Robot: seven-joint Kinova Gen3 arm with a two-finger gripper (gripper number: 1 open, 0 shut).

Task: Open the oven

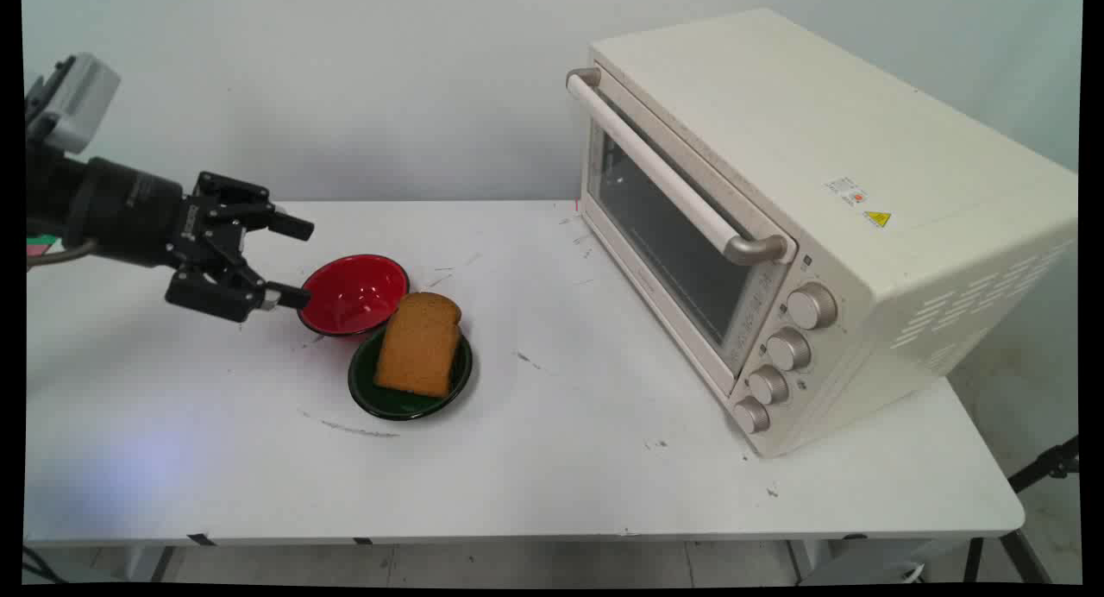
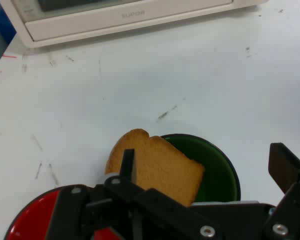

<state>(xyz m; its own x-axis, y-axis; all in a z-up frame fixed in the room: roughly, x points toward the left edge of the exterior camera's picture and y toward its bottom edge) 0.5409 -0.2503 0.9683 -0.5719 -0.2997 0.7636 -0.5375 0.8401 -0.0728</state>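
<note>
My black gripper (image 1: 297, 262) hangs low over the table's left side, open, with nothing between its fingers. Its lower fingertip sits right at the left rim of a red bowl (image 1: 354, 293). Just right of the bowl, a green plate (image 1: 410, 374) carries a slice of brown bread (image 1: 419, 344) that leans over the plate's far rim. In the hand view the bread (image 2: 157, 167) lies on the green plate (image 2: 215, 170) just beyond my linkage, and the red bowl (image 2: 32, 217) shows at the bottom left. One finger (image 2: 285, 167) rises at the right.
A cream toaster oven (image 1: 811, 226) with its glass door shut stands on the right half of the white table (image 1: 552, 459); its handle and several knobs face the bowl side. In the hand view the oven's base (image 2: 125, 20) runs along the top edge.
</note>
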